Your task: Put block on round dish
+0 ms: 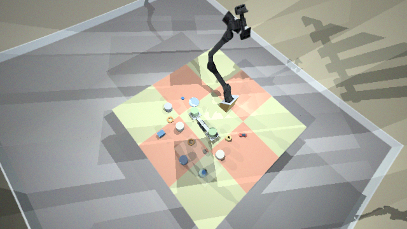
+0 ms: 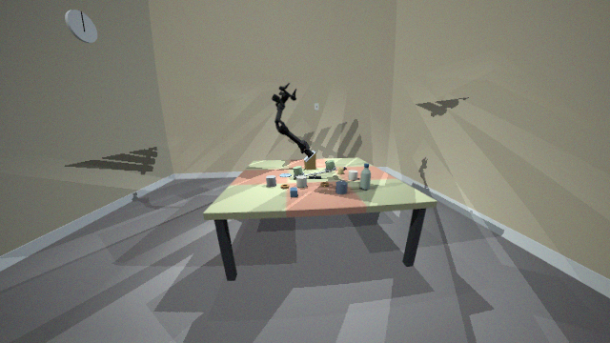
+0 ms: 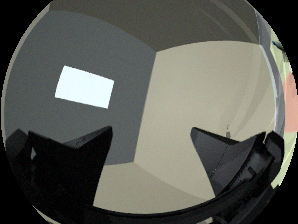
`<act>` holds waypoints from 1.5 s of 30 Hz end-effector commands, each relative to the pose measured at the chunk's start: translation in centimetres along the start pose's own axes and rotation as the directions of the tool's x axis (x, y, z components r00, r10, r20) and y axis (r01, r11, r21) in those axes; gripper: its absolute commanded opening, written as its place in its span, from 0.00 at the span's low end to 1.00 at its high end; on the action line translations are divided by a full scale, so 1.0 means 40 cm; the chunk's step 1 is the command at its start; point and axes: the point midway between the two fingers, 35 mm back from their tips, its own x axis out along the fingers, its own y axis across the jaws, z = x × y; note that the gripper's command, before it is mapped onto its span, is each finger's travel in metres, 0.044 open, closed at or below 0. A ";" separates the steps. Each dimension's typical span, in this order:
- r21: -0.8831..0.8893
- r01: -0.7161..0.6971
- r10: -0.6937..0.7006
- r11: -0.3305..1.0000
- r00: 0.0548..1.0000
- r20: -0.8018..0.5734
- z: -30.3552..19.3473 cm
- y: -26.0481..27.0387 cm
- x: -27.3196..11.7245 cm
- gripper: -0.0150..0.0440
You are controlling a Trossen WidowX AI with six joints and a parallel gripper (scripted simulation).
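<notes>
My end effector is raised wide open while both cups sit on the balance

I hold my end effector (image 1: 244, 20) (image 2: 292, 88) (image 3: 153, 132) high, at the top right of the top frame, with its 2 fingers spread wide and nothing between them. In my wrist view the fingers fill the lower left and lower right, with bare walls and a bright white panel (image 3: 84, 87) beyond, and a sliver of the bench (image 1: 206, 207) (image 2: 257, 202) at the right edge.

The balance (image 1: 203, 124) lies near the centre of the top frame. On its upper-left end stands 1 green cup (image 1: 194, 111) (image 2: 297, 171); on its lower-right end stands the other green cup (image 1: 212, 132) (image 2: 330, 165). I am well apart from both. The block is out of sight, and I cannot tell which of the 2 covers it.

The dish (image 1: 194, 102) (image 2: 285, 175) rests on the bench just above the upper-left cup in the top frame, with no cup over it. Left of the balance there, I see a grey can (image 1: 168, 107) (image 2: 271, 181) and a blue box (image 1: 161, 133) (image 2: 294, 191); below it, a bottle (image 1: 203, 172) (image 2: 365, 178) stands upright. A small red car (image 1: 243, 135) is to the right.
</notes>
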 end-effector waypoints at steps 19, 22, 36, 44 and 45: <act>-0.421 0.324 -0.262 0.847 0.944 0.199 0.030 -0.372 0.163 1.00; -0.470 0.389 -0.308 0.792 0.920 0.242 0.054 -0.441 0.180 1.00; -0.588 0.673 -0.501 0.449 0.734 0.457 0.217 -0.752 0.195 1.00; -0.578 0.789 -0.583 0.207 0.574 0.575 0.334 -0.912 0.148 1.00; -0.573 0.800 -0.591 0.176 0.552 0.589 0.349 -0.930 0.139 1.00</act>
